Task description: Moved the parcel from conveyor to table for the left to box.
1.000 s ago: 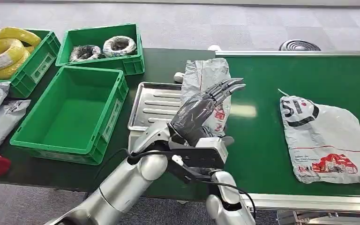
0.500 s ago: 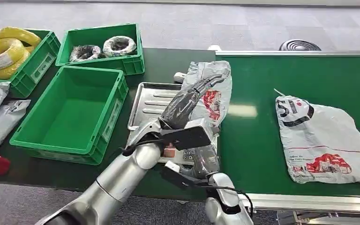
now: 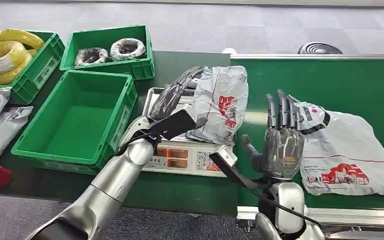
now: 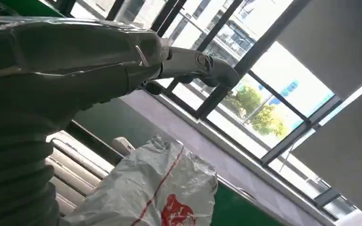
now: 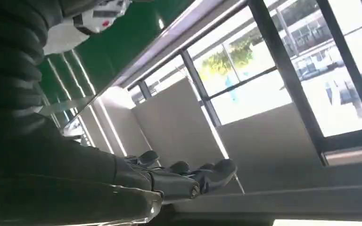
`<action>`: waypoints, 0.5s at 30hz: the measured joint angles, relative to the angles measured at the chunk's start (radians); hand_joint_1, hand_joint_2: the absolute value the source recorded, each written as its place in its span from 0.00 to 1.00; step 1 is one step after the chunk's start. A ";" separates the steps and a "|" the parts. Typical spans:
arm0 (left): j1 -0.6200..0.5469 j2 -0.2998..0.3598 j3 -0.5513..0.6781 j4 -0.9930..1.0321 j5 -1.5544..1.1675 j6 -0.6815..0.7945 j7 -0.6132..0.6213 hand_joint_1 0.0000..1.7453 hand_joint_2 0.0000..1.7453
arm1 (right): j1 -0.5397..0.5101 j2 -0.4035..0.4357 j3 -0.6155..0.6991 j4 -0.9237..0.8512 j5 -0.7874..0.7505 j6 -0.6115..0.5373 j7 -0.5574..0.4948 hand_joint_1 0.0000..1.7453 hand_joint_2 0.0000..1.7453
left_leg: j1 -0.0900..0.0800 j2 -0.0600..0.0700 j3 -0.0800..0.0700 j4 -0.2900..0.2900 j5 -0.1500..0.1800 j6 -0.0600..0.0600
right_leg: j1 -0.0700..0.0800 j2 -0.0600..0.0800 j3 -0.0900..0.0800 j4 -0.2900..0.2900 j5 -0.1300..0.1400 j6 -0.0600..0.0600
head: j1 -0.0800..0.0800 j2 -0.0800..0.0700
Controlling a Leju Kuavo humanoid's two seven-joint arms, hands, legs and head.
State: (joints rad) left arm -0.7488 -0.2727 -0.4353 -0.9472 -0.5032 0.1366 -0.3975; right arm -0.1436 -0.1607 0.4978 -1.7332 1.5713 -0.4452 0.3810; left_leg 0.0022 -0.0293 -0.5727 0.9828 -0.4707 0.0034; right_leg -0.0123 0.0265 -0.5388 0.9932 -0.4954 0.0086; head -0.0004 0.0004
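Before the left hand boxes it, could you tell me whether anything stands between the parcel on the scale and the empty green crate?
Only the left hand does. The parcel lies on the scale, and the empty green crate sits directly beside the scale. The left hand is the only thing between them, at the parcel's near edge.

parcel (image 3: pixel 219 104) on scale (image 3: pixel 187 159), right of bin (image 3: pixel 77 122).

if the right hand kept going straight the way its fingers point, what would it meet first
Probably nothing close. The right hand is open, fingers pointing up and away over the green belt. Its wrist view shows free air ahead; the second parcel lies beside and below it.
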 measured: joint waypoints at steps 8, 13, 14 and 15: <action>-0.029 0.015 0.040 0.068 0.035 0.001 -0.033 0.00 1.00 | 0.148 0.077 -0.040 -0.074 -0.541 0.342 -0.685 0.00 1.00 | 0.002 0.000 0.000 -0.002 0.000 0.000 | 0.004 0.000 -0.001 0.001 -0.001 -0.001 | 0.000 0.000; -0.035 0.020 0.066 0.091 0.035 0.001 -0.039 0.00 1.00 | 0.167 0.119 -0.072 0.004 -0.840 0.410 -0.932 0.00 1.00 | 0.002 0.001 0.000 -0.002 0.000 -0.001 | 0.004 0.000 0.000 0.001 -0.001 -0.001 | 0.000 0.000; -0.035 0.020 0.071 0.093 0.035 0.001 -0.039 0.00 1.00 | 0.164 0.132 -0.085 0.022 -0.885 0.415 -0.958 0.00 1.00 | 0.002 0.000 0.000 -0.001 0.000 0.000 | 0.003 0.000 0.000 0.001 -0.001 -0.001 | 0.000 0.000; -0.035 0.021 0.073 0.094 0.035 0.001 -0.039 0.00 1.00 | 0.160 0.143 -0.095 0.036 -0.933 0.428 -0.979 0.00 1.00 | 0.002 0.000 0.000 -0.001 0.000 0.000 | 0.003 0.000 0.000 0.001 -0.001 -0.001 | 0.000 0.000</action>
State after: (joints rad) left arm -0.7835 -0.2522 -0.3620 -0.8530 -0.4685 0.1377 -0.4368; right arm 0.0160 -0.0179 0.4024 -1.6971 0.6383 -0.0175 -0.5975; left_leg 0.0042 -0.0288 -0.5728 0.9814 -0.4705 0.0030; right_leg -0.0094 0.0266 -0.5388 0.9942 -0.4959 0.0077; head -0.0008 0.0004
